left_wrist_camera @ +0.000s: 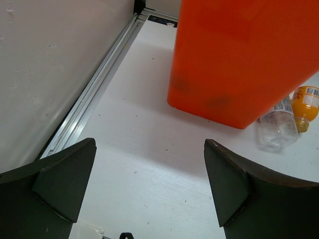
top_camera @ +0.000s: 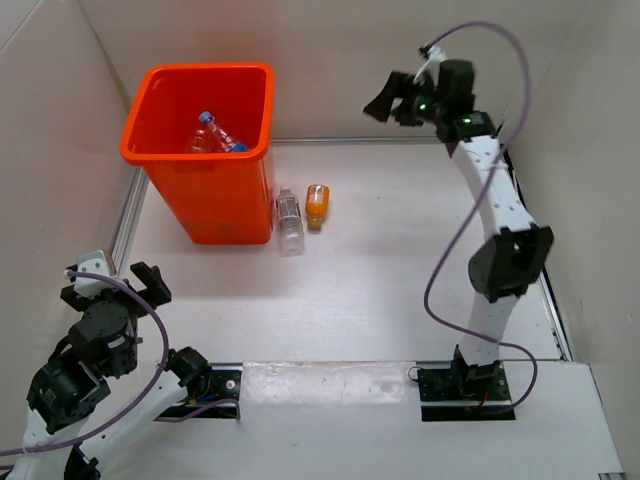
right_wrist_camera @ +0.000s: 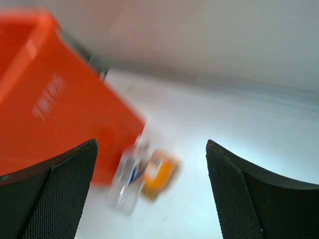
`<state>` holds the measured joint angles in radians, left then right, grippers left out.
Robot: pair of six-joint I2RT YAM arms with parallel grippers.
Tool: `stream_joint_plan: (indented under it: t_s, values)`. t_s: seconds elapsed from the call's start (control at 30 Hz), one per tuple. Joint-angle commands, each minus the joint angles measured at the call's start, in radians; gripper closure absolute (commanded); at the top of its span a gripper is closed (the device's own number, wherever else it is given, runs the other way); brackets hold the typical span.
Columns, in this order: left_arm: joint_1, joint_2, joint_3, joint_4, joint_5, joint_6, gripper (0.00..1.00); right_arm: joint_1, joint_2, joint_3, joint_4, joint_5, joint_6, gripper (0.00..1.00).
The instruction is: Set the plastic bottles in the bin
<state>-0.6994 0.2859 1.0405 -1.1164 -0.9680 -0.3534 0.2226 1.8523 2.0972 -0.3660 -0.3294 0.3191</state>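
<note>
The orange bin [top_camera: 205, 150] stands at the back left of the table, and inside it lies a clear bottle with a blue cap [top_camera: 215, 133]. Just right of its base lie a clear bottle [top_camera: 289, 222] and a short orange bottle [top_camera: 317, 205], side by side. My right gripper [top_camera: 392, 100] hangs open and empty high at the back, right of the bin; its wrist view is blurred and shows the bin [right_wrist_camera: 45, 109], the clear bottle [right_wrist_camera: 127, 179] and the orange bottle [right_wrist_camera: 159, 172] below. My left gripper [top_camera: 112, 282] is open and empty near the front left, facing the bin [left_wrist_camera: 244, 55].
White walls close in the table on the left, back and right. A metal rail [left_wrist_camera: 94, 92] runs along the left edge of the table, close to my left gripper. Both arm bases sit at the near edge.
</note>
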Motion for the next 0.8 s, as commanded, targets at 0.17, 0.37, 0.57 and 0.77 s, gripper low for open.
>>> stream_joint_plan:
  t_s: [0.17,0.37,0.57,0.77]
  values:
    - [0.005,0.015,-0.007,0.010,0.006,0.008,0.00,0.043,0.214,-0.123,-0.082,-0.244,0.120,0.10]
    - [0.006,-0.001,-0.014,0.026,0.006,0.022,0.00,0.090,0.315,-0.141,-0.090,-0.212,0.115,0.10]
    - [0.005,-0.017,-0.014,0.032,0.017,0.030,0.00,0.150,0.412,-0.071,-0.148,-0.131,0.089,0.10]
    - [0.006,-0.037,-0.019,0.044,0.022,0.047,0.00,0.181,0.476,-0.002,-0.194,-0.060,0.089,0.10]
